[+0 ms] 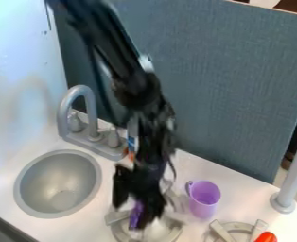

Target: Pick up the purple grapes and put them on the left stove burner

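At the jaws, whose closure cannot be determined, is a purple item; right of them stands a purple cup; left, a sink.

Sink left, cup right, burners seemingly before cup.

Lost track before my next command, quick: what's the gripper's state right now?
Gripper: can't tell whether open or closed; a purple object shows at its tip, but whether it is gripped can't be told.

White counter with 1 purple cup, 2 burners
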Robot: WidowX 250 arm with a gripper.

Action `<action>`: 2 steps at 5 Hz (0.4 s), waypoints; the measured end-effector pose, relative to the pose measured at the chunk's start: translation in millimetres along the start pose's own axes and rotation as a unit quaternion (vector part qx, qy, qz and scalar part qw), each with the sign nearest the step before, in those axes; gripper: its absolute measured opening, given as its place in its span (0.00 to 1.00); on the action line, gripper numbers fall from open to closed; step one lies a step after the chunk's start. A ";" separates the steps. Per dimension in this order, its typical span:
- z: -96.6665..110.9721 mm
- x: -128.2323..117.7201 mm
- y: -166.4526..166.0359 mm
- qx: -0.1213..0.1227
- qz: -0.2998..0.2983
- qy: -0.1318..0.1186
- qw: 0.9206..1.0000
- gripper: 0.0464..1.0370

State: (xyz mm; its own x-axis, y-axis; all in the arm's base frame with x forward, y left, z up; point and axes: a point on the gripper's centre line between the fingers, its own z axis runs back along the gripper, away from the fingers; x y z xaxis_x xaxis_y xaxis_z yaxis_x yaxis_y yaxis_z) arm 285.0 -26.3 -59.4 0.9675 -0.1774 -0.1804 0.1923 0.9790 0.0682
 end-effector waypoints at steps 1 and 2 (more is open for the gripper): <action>26.4 4.2 16.4 -0.025 0.008 -0.024 0.999 0.96; 49.1 18.7 34.9 -0.024 0.016 -0.051 0.998 0.96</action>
State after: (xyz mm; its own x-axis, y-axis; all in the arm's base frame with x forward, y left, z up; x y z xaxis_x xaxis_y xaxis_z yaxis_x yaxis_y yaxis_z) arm 317.9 -0.4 -12.2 0.9851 -0.1532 -0.0786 0.1555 0.9876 0.0240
